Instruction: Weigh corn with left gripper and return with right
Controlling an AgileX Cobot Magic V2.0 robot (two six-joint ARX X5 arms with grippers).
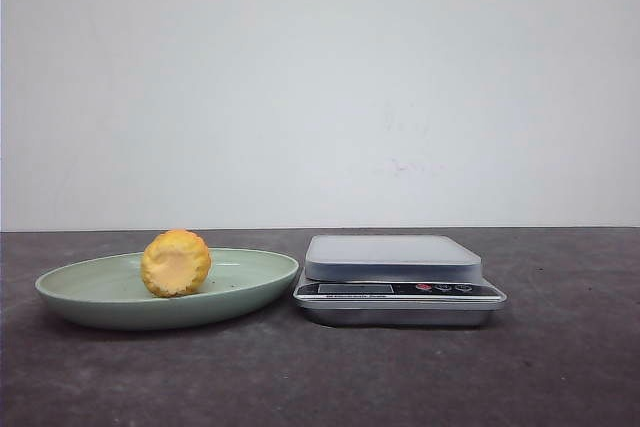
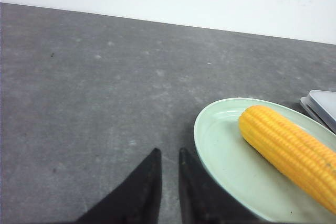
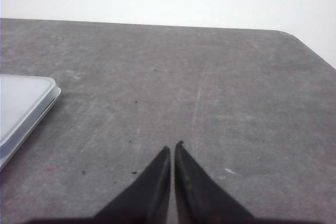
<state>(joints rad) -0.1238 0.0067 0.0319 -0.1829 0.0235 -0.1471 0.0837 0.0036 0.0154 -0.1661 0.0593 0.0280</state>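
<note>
The corn (image 1: 176, 263) is a yellow-orange cob that lies in a pale green oval plate (image 1: 90, 292) at the table's left, its paler cut end facing the front camera. The left wrist view shows its rows of kernels (image 2: 289, 150) and the plate (image 2: 231, 166). My left gripper (image 2: 169, 153) hovers over bare table just beside the plate's rim; its jaws are nearly together with a narrow gap and hold nothing. My right gripper (image 3: 173, 148) is shut and empty over bare table to the right of the scale (image 1: 398, 277). Neither gripper shows in the front view.
The silver kitchen scale has a flat pale platform (image 1: 392, 255), and buttons on its front. It stands right of the plate, almost touching it. Its corner shows in the right wrist view (image 3: 21, 114) and the left wrist view (image 2: 321, 107). A white wall stands behind the dark grey table.
</note>
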